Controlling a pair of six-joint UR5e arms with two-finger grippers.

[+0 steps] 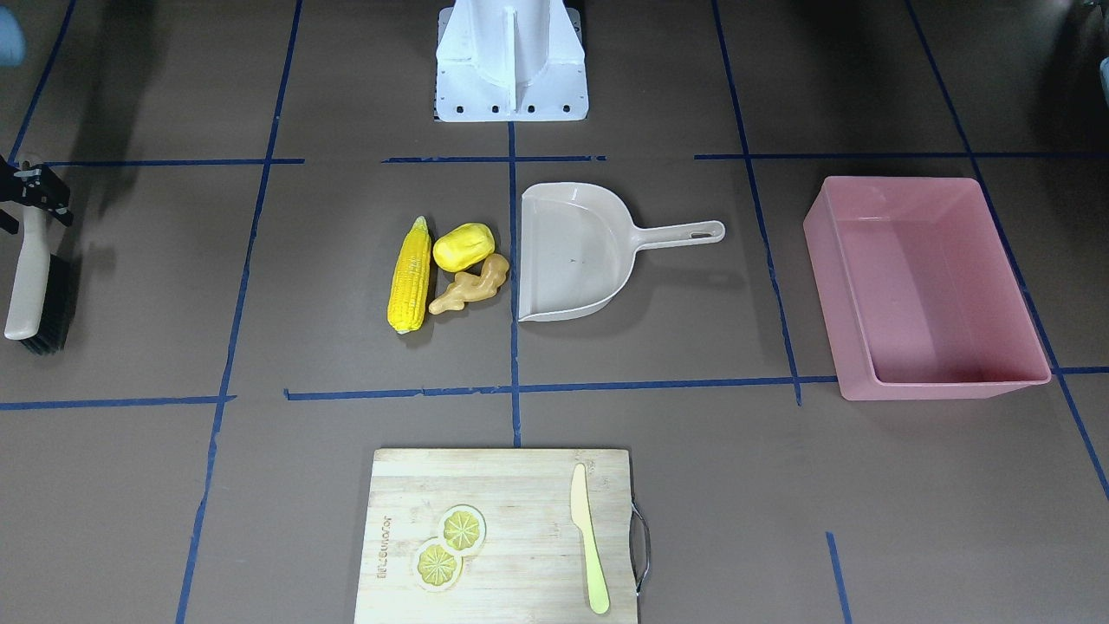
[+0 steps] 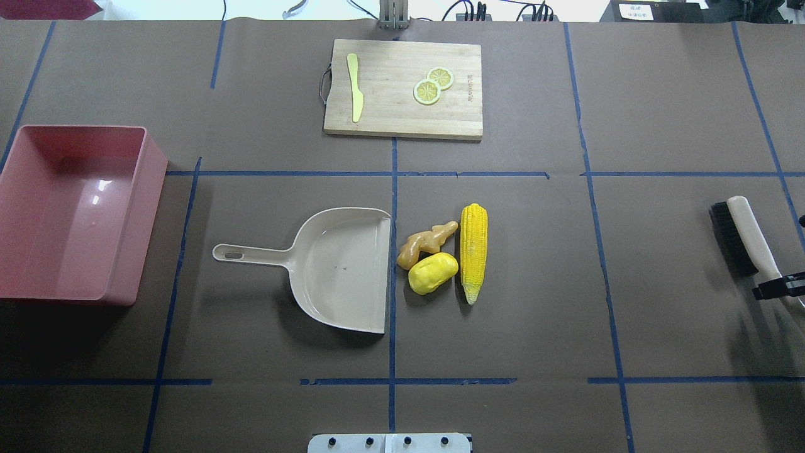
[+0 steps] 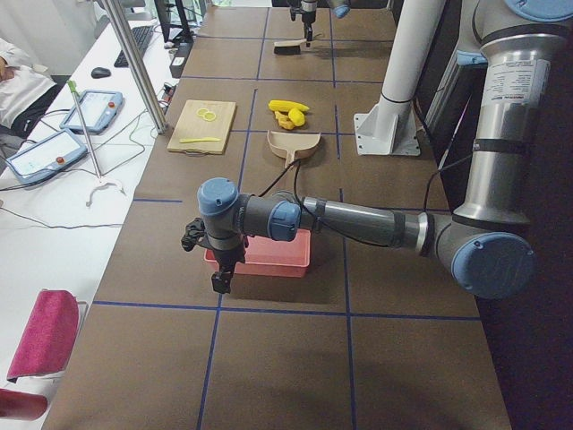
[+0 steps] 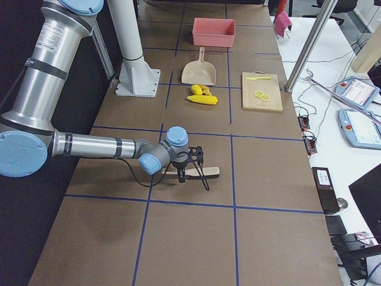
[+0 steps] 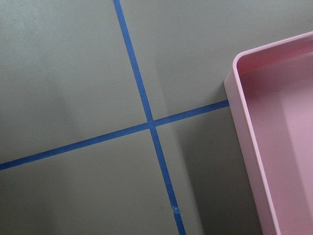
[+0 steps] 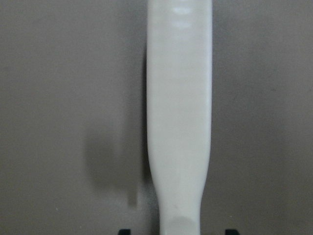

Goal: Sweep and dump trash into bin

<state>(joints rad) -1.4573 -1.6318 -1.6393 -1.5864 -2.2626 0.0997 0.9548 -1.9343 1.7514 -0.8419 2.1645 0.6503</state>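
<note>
Three pieces of trash lie clustered just right of the beige dustpan (image 2: 339,270) in the overhead view: a ridged corn cob (image 2: 473,251), a smooth yellow oval lump (image 2: 433,273) and a knobbly ginger root (image 2: 426,243), the root nearest the pan's lip. The pink bin (image 2: 146,220), a glossy plastic tub with sloped walls, stands well apart at far left and holds nothing.

At far right, the right gripper (image 6: 177,231) straddles the handle of the hand brush (image 2: 745,236). Its jaws are parted, with a gap on each side of the handle, so nothing is grasped yet. The left gripper (image 3: 220,279) hangs beside the bin; its jaws are parted wide.

The handle is slick, pale and tapered, so a shallow pinch could likely let the brush twist or slip. The pan looks light and no gripper steadies it, so a push may well slide it away. The rounded cob and lump could roll wide of the mouth.
</note>
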